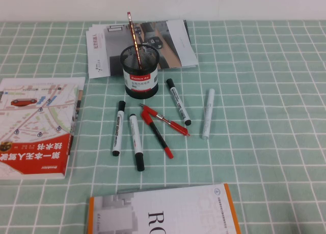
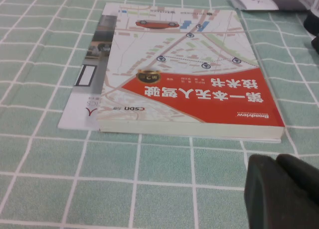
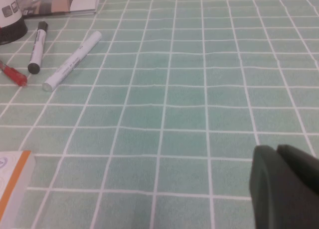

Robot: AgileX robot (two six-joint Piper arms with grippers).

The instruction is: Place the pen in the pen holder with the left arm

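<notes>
The pen (image 1: 118, 128), a white marker with black cap, black end and dark print along its barrel, lies on the green checked cloth, left of the other pens. The black mesh pen holder (image 1: 139, 71) stands behind it with a red pencil (image 1: 131, 33) inside; its white label shows in the right wrist view (image 3: 10, 21). Neither arm shows in the high view. My left gripper (image 2: 279, 189) is shut and empty, low over the cloth in front of a red-and-white book. My right gripper (image 3: 285, 186) is shut and empty over bare cloth, right of the pens.
Two plainer markers (image 1: 136, 142) (image 1: 178, 101), two crossed red pens (image 1: 162, 126) and an all-white pen (image 1: 208, 113) lie near the holder. A red-and-white book (image 1: 35, 124) lies left, brochures (image 1: 142, 43) behind the holder, an orange-edged book (image 1: 163, 211) at the front.
</notes>
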